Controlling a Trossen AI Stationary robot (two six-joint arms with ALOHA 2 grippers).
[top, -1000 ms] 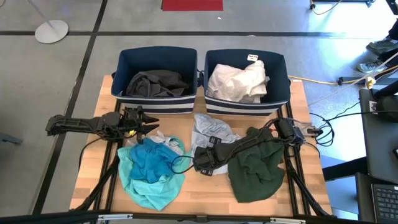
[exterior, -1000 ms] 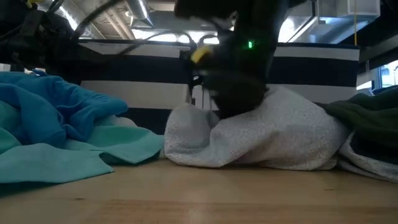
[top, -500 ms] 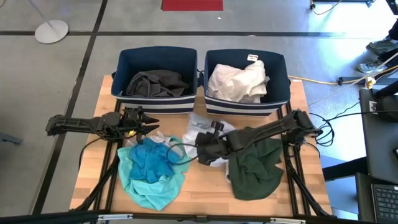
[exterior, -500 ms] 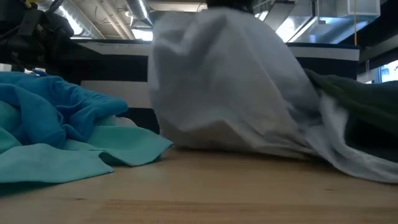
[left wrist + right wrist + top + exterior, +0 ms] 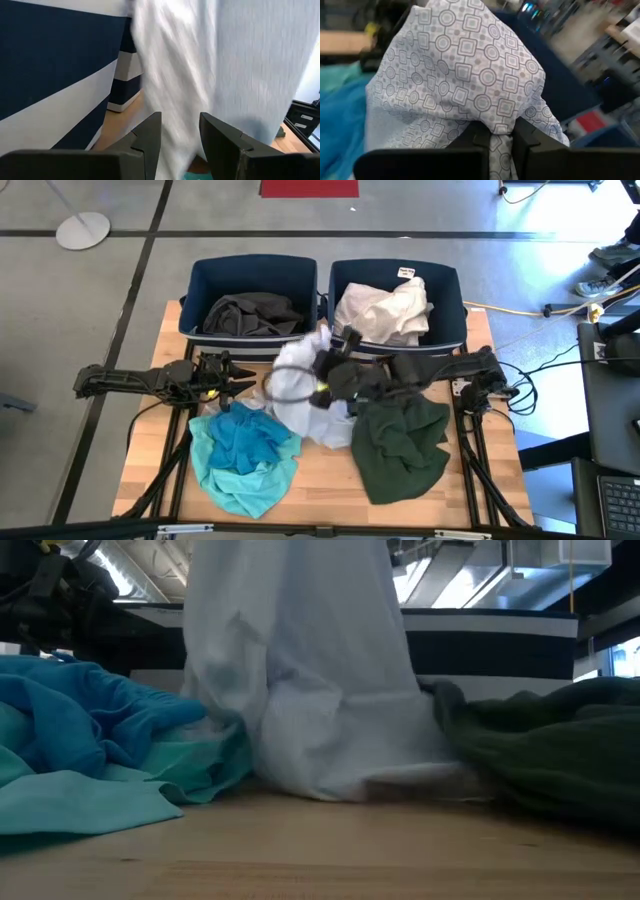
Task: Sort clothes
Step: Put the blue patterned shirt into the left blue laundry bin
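Note:
My right gripper (image 5: 314,378) is raised over the table's middle and shut on a pale grey-white patterned garment (image 5: 298,385), which hangs as a tall column in the low view (image 5: 300,670). A turquoise garment (image 5: 240,452) lies at the near left. A dark green garment (image 5: 400,448) lies at the near right. My left gripper (image 5: 232,370) is open and empty, just left of the hanging garment, which fills the left wrist view (image 5: 225,65) beyond the fingers (image 5: 150,132). My right gripper pinches a bunched fold of the patterned garment (image 5: 500,134) between its two fingers; how many layers it has I cannot tell. The fingers come roughly level from the table's right. The cloth drapes over them and hangs below, with its lower end (image 5: 340,778) on the table.
Two navy bins with white stripes stand at the far edge. The left bin (image 5: 200,280) holds a dark grey garment (image 5: 255,313). The right bin (image 5: 455,285) holds a white garment (image 5: 385,310). Bare wood (image 5: 320,850) shows at the near edge.
My right gripper has gone up and toward the table's left and far edge with the pale garment. The garment has been pulled up from a flat heap into a hanging column, with its lower end still on the table. The dark green garment's edge has been dragged slightly left.

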